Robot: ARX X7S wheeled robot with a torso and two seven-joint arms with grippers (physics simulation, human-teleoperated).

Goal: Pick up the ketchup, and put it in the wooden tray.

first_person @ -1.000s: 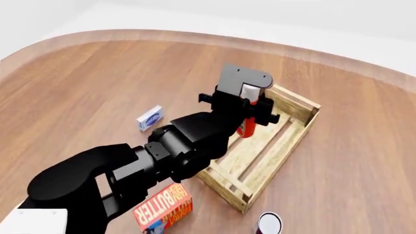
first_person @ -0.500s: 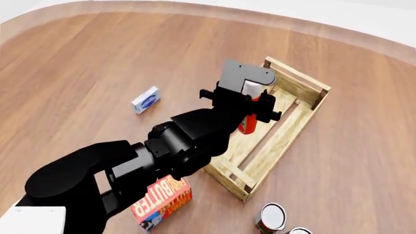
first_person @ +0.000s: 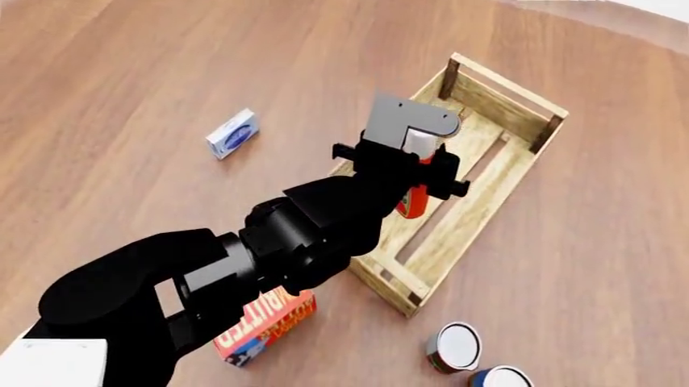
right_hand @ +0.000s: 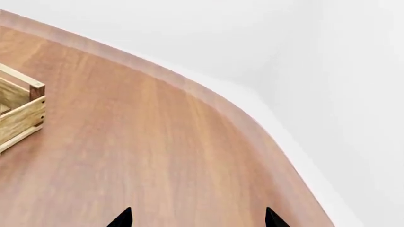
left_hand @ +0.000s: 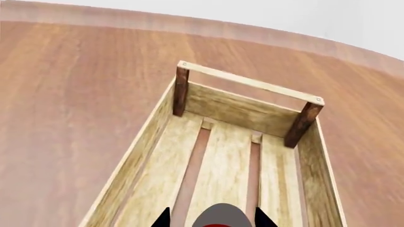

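My left gripper (first_person: 418, 165) is shut on the ketchup (first_person: 412, 200), an orange-red bottle with a white cap, and holds it upright over the wooden tray (first_person: 470, 230), near the middle of the tray's width. Whether the bottle touches the slats I cannot tell. In the left wrist view the cap (left_hand: 218, 215) sits between my left gripper's (left_hand: 213, 220) dark fingertips, with the tray's (left_hand: 221, 111) slatted floor and far corner posts beyond. My right gripper (right_hand: 197, 220) is open and empty above bare table, and a tray corner (right_hand: 22, 113) shows at that view's edge. It is out of the head view.
A red-and-yellow butter box (first_person: 266, 322) lies by my left arm. A small blue-and-white box (first_person: 231, 134) lies to the left. Two cans (first_person: 454, 347) (first_person: 501, 377) stand near the tray's near end. The table's curved edge (right_hand: 208, 97) shows in the right wrist view.
The head view has tilted down, so the tray sits higher in it and two cans have come into sight. My left gripper still holds the ketchup over the tray.
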